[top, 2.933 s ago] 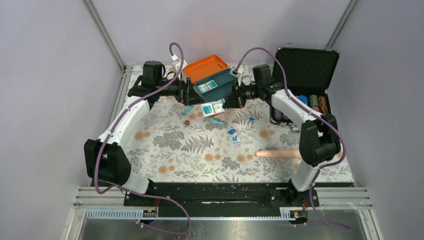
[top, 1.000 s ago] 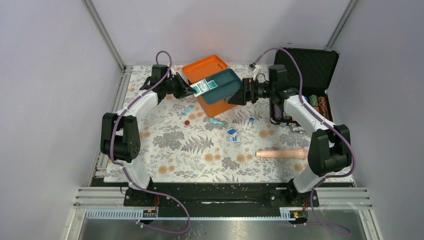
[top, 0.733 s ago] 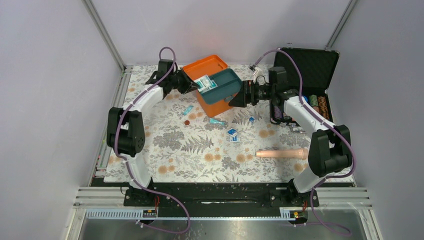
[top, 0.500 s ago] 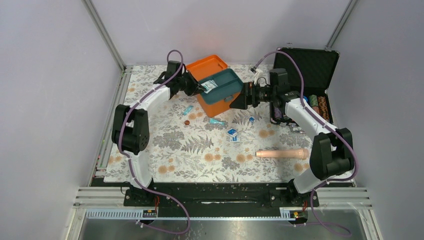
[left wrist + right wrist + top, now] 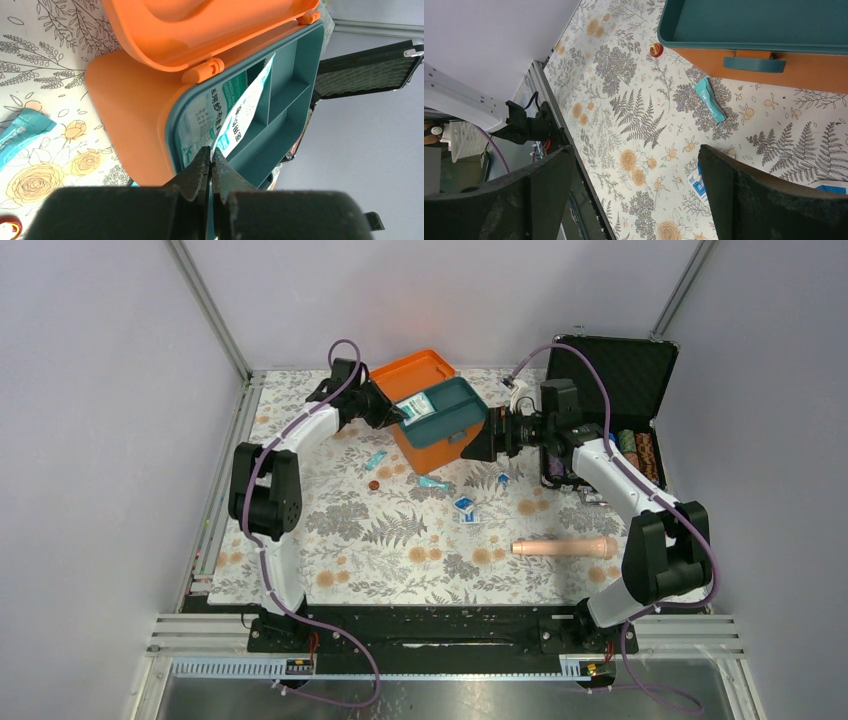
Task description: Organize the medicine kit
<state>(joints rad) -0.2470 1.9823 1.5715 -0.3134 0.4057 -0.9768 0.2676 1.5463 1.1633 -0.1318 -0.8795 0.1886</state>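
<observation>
Nearest, well in front of the orange box [image 5: 428, 454] and off to its right, a beige cylinder [image 5: 560, 547] lies on the floral cloth [image 5: 400, 540]. Closer to the box are loose bits on the cloth: a white-blue packet [image 5: 465, 506] in front, a teal packet [image 5: 432, 481] just before the front wall, a small red cap [image 5: 373, 483] and a 2nd teal packet [image 5: 377, 460] at front-left, and a tiny blue packet [image 5: 503, 478] at front-right. The box itself sits at the far side of the cloth btwn the two grippers, lid [image 5: 405, 375] swung open behind it, teal tray [image 5: 460, 420] seated in its top, grey-teal latch [image 5: 754, 64] on the front wall. R gripper [image 5: 482, 443] hangs just beside the box's right end, jaws spread fully wide w/ nothing btwn them; the wrist view shows the box and loose bits on the cloth past its fingers [image 5: 549, 200]. L gripper [image 5: 210, 159] comes in from the box's left, jaws pinched tight on the corner of a white-teal packet [image 5: 242, 112]. That packet stands tilted over the tray's big compartment, top edge reaching the divider. Another packet [image 5: 202, 117] lies flat under it in the same compartment. Farthest, right of the box, an open black case [image 5: 610, 375] w/ poker chips [image 5: 630, 447].
</observation>
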